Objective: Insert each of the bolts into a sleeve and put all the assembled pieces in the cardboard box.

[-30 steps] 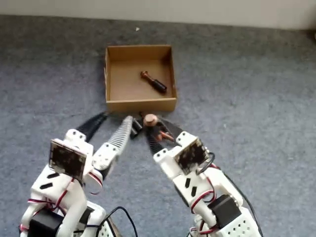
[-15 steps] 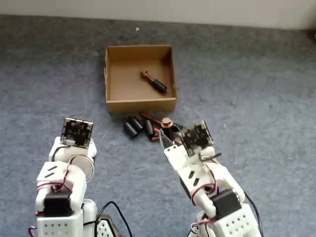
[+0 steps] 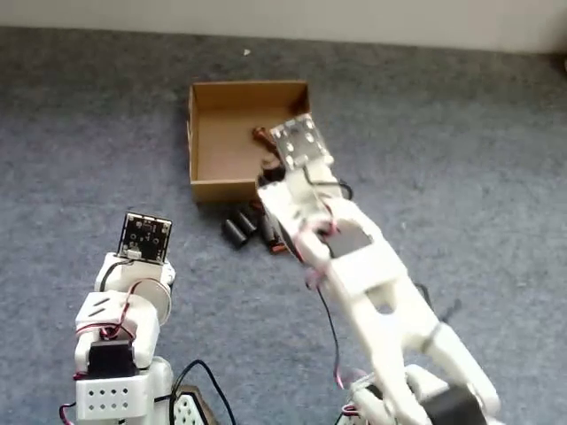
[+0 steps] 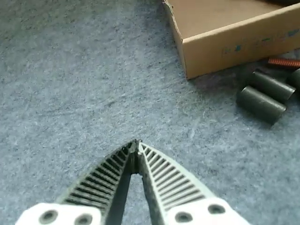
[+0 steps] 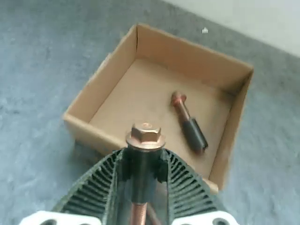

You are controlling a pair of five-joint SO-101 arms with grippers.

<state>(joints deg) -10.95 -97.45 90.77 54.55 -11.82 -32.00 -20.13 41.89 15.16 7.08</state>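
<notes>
My right gripper is shut on a black sleeve with a copper bolt standing upright in it, held just short of the cardboard box's near wall. In the high view that bolt head shows at the front edge of the cardboard box. One assembled bolt and sleeve lies on the box floor. My left gripper is shut with nothing in it, low over the carpet and drawn back from the box corner. Loose black sleeves and a threaded bolt lie in front of the box.
Grey carpet covers the whole work area. The loose sleeves and a bolt are clustered just in front of the box's near wall, partly under the right arm. Open carpet lies to the left and right of the box.
The right arm has moved from the pile and stretched forward to the box with the bolt and sleeve. The left arm pulled back toward its base and its fingers closed.
</notes>
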